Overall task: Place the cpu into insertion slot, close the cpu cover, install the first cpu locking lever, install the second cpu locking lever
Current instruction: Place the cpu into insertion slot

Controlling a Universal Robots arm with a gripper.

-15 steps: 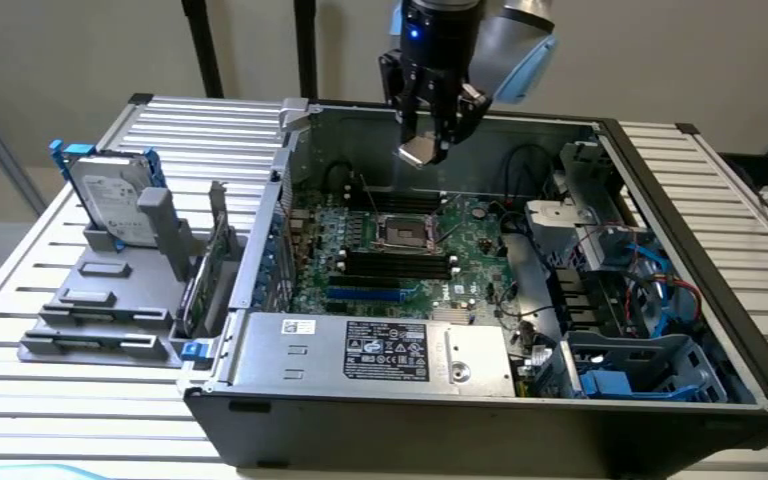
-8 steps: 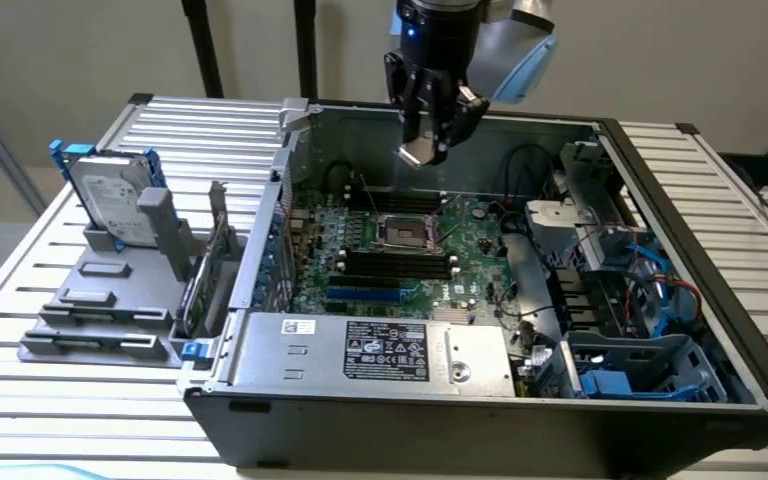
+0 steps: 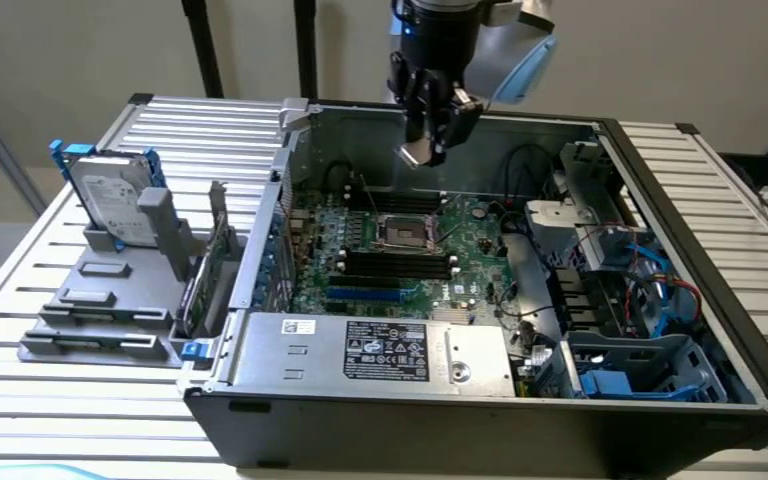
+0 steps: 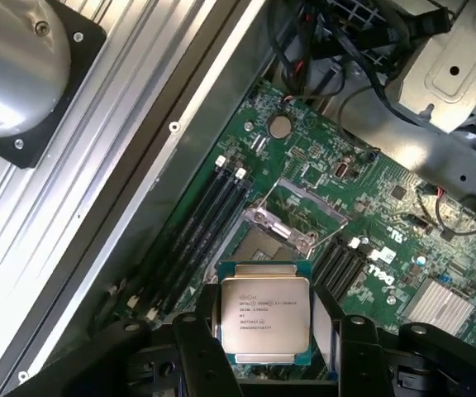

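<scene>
My gripper (image 3: 434, 148) hangs above the open computer case, over the far part of the green motherboard. It is shut on the cpu (image 4: 265, 318), a square chip with a silver-grey printed top, clamped at two opposite edges by the black fingers (image 4: 195, 351). In the exterior view the cpu (image 3: 416, 153) shows as a pale patch at the fingertips. Below it lies the insertion slot (image 3: 408, 232), a square socket with a metal rim. In the wrist view the insertion slot (image 4: 259, 246) is partly hidden by the chip. The cpu cover (image 4: 304, 203) stands raised open beside it.
Long black memory slots (image 3: 384, 265) flank the socket. A silver power supply (image 3: 371, 350) sits at the case's near edge, with drive cages and blue cables (image 3: 651, 300) at the exterior view's right. Outside the case, a hard drive (image 3: 104, 195) stands on a grey rack on the slatted table.
</scene>
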